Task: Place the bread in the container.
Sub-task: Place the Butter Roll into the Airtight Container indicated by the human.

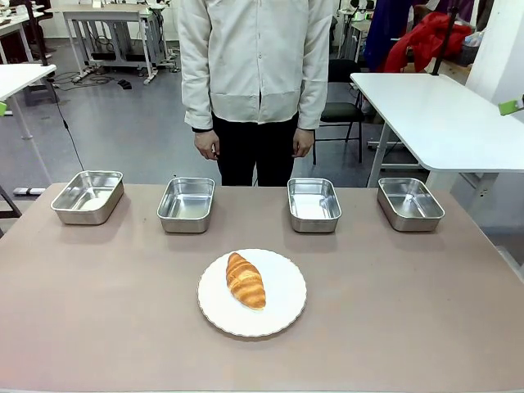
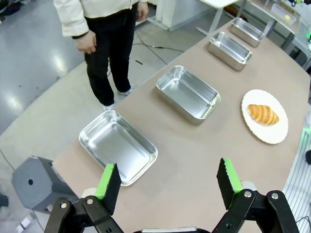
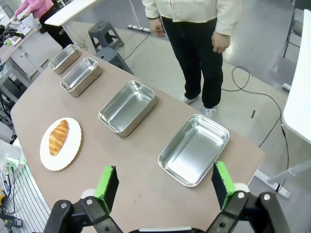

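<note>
The brown desk [image 1: 409, 327] spreads out wide before me, and a person [image 1: 258, 57] in a pale jacket and dark trousers stands at its far edge, hands [image 1: 207, 146] hanging at their sides. Four steel pans [image 1: 88, 196] sit in a row along that far edge, well apart from one another: the second [image 1: 186, 205] and third [image 1: 314, 205] flank the middle and the fourth [image 1: 410, 203] is out to the right. All of them are empty. My left gripper [image 2: 167, 170] hangs above the left end of the desk with its green-padded fingers spread wide and nothing between them; the nearest pan [image 2: 119, 145] lies just past its tips. My right gripper [image 3: 164, 170] hangs over the right end in the same way, fingers parted and holding nothing, with the end pan [image 3: 194, 150] just beyond it. A round white plate [image 1: 282, 307] rests near the middle of the desk, on my side of the row and between the two middle pans. The bread [image 1: 246, 280], a glossy golden croissant, lies on the plate slightly left of its centre, angled, touching no pan and well apart from both grippers.
</note>
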Robot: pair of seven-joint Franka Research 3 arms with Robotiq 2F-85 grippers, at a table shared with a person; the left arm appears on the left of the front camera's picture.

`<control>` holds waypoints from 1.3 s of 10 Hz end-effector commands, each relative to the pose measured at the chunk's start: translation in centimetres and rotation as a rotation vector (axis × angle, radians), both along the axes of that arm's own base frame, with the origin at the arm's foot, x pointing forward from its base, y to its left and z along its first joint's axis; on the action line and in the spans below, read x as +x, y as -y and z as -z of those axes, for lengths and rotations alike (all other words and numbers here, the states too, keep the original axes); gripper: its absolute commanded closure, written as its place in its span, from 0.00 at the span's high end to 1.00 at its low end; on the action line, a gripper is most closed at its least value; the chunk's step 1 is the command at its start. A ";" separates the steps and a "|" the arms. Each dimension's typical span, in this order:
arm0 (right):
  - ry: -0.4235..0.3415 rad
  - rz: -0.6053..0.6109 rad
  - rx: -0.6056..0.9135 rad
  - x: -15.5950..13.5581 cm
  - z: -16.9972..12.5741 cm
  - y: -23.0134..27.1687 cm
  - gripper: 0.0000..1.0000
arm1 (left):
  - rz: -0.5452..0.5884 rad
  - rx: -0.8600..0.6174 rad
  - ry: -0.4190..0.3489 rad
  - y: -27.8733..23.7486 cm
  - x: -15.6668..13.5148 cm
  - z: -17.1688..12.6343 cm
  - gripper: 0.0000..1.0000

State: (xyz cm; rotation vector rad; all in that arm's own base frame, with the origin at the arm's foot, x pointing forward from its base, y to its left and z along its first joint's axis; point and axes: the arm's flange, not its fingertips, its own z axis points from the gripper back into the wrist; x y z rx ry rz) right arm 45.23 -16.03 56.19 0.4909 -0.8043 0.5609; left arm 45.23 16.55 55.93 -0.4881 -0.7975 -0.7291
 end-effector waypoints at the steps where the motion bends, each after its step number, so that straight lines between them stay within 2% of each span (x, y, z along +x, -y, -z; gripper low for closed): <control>1: 0.008 -0.008 0.008 0.1 0.0 -0.1 1.00 | 0.003 -0.003 0.004 -0.1 0.0 -0.1 1.00; 13: 0.008 -0.008 0.008 0.1 0.0 -0.1 1.00 | 0.003 -0.003 0.004 -0.1 0.0 -0.1 1.00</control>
